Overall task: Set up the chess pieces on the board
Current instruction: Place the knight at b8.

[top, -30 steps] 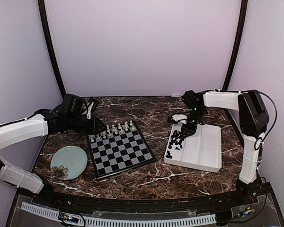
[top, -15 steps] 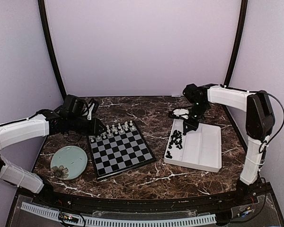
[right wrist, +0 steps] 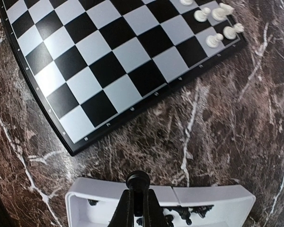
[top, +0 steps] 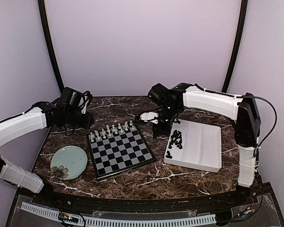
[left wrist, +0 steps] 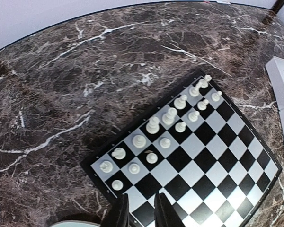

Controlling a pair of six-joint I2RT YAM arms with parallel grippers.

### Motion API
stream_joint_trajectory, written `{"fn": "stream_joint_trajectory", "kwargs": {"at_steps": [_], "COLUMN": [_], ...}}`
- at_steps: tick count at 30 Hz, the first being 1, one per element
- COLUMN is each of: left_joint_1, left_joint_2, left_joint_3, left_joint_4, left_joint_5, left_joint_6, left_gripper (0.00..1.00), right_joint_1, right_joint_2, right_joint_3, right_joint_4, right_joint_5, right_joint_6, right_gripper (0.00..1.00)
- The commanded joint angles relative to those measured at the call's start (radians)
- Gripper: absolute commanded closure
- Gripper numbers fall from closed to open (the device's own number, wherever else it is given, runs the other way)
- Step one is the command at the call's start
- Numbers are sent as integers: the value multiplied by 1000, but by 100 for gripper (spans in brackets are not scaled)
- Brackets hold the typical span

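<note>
Black chessmen (top: 176, 140) lie heaped in the left compartment of the white tray (top: 204, 146), evidently the supply. The right gripper (right wrist: 138, 193) is clamped on one black piece (right wrist: 138, 179), whose rounded head shows between the fingers. It hangs over bare marble between tray and board (top: 125, 158), so I judge it is carrying the piece across. The white pieces (top: 113, 129) stand along the two far rows, and the near rows are bare, likely where black belongs. The left gripper (left wrist: 141, 215) hovers near the board's far-left corner, fingers slightly parted with nothing between them, seemingly out of the way.
</note>
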Motion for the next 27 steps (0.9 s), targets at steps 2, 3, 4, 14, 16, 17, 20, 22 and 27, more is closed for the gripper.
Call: {"fn": "stream_joint_trajectory", "kwargs": {"at_steps": [2, 3, 4, 14, 16, 17, 20, 22, 27], "left_joint_1": [49, 51, 58, 125, 138, 140, 147, 147, 148], "left_joint_2": [-47, -72, -83, -115, -116, -117, -115, -112, -111], "left_joint_3": [-11, -27, -65, -86, -86, -86, -85, -84, -84], "left_joint_4": [-56, -45, -21, -10, -7, -6, -4, -5, -7], "left_joint_5": [-80, -101, -117, -148, -133, -127, -106, -104, -103], "left_joint_6": [17, 16, 17, 25, 25, 26, 27, 28, 28], "left_gripper": [81, 81, 81, 81, 81, 81, 81, 81, 81], "right_joint_1": [87, 100, 114, 196, 206, 210, 217, 220, 226], "right_joint_2": [125, 144, 158, 255, 262, 264, 275, 280, 286], "right_joint_3": [169, 190, 203, 258, 253, 251, 250, 250, 246], "right_joint_4": [-93, -102, -104, -126, -127, -126, -124, -122, -125], "right_joint_5": [-26, -27, -20, 28, 29, 28, 30, 29, 19], "right_joint_6": [60, 65, 68, 63, 63, 65, 67, 69, 71], "right_gripper": [100, 100, 100, 100, 100, 100, 100, 100, 100]}}
